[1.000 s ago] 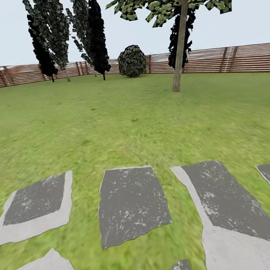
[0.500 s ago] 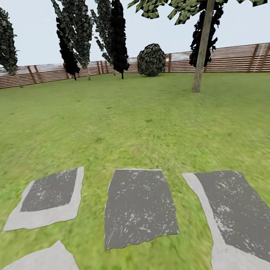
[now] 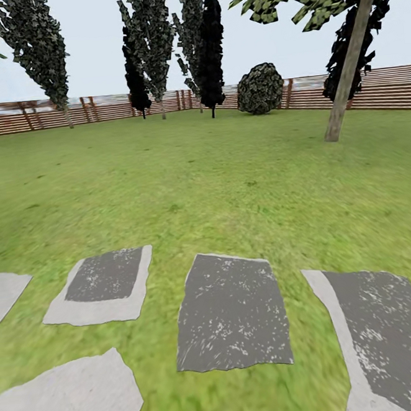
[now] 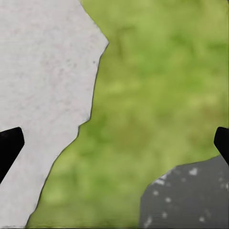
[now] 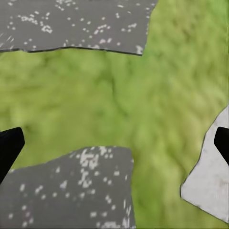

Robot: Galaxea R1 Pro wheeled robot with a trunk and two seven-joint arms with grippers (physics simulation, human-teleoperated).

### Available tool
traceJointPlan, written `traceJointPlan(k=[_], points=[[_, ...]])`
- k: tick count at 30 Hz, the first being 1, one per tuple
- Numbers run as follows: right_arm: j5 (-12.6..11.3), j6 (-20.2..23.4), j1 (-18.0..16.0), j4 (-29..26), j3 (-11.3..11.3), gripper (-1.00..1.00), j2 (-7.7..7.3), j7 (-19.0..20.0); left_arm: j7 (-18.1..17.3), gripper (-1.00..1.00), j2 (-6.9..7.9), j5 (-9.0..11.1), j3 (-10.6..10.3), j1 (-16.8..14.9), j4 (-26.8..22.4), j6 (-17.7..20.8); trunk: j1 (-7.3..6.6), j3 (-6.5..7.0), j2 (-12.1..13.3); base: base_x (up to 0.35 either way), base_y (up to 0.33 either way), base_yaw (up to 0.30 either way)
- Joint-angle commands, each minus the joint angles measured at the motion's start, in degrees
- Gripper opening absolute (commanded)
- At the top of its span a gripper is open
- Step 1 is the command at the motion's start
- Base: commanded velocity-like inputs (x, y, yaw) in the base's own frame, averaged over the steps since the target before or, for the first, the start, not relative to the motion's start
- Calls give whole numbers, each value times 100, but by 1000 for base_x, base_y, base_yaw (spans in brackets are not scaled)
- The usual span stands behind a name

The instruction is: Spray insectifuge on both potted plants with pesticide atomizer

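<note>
Since a second ago the whole head view has slid to the right: the camera has turned leftward, not the garden's things. The leaning tree (image 3: 350, 62) that stood near the middle now sits at the right, the round bush (image 3: 260, 88) has shifted the same way, and a tall tree (image 3: 36, 52) has come into sight at the far left. A new pale slab corner (image 3: 3, 295) has also appeared at the left edge.

Going left to right across the garden, the lawn (image 3: 203, 181) runs back to the brown slatted fence (image 3: 29, 115), which spans the whole far side. In front of it stand the tall tree, then a cluster of dark narrow trees (image 3: 179, 46), then the bush and the leaning tree with its bare trunk. Nearer, the stepping slabs lie apart in the grass: a pale one (image 3: 67, 401) at the lower left, a grey-and-pale one (image 3: 103, 286) behind it, a dark one (image 3: 233, 312) in the middle, and a long one (image 3: 385, 339) at the right. The open grass between slabs and trees holds nothing that blocks the way.

The left wrist view looks down on a pale slab (image 4: 43, 95), grass and a dark slab corner (image 4: 191, 195); the left end effector (image 4: 114, 145) has its fingers spread wide, nothing between them. The right wrist view looks down on two dark slabs (image 5: 71, 191) and a pale one (image 5: 212, 181); the right end effector (image 5: 114, 143) is likewise spread wide and holds nothing.
</note>
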Motion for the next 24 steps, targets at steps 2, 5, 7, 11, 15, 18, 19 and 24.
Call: traceJointPlan(k=[2,5,7,11,15,18,19,24], points=[[17,-17,-1,2,-16,100,1,1,1,100,-1,28,-4,-5,6,-18,-1,-5,-2,0,0,277],[17,-16,-1,2,-16,100,1,1,1,100,-1,30,-4,-3,7,-20,-1,-5,-2,0,0,277],[16,-19,-1,2,-16,100,1,1,1,100,-1,35,-4,-4,8,-18,-1,-5,-2,0,0,277],[17,-21,-1,2,-16,100,1,1,1,100,-1,36,-4,-5,6,-21,-1,-5,-2,0,0,277],[17,-19,-1,2,-16,100,1,1,1,100,-1,37,-4,-5,8,-22,-1,-5,-2,0,0,277],[16,-17,-1,2,-15,100,1,1,1,100,-1,37,-4,-5,8,-18,-1,-5,-2,0,0,277],[16,-20,-1,2,-16,100,1,1,1,100,-1,44,-4,-7,4,-20,-1,-5,-2,0,0,277],[17,-18,-1,2,-15,100,1,1,7,100,-10,59,16,-9,0,-17,-1,-5,-2,0,0,277]])
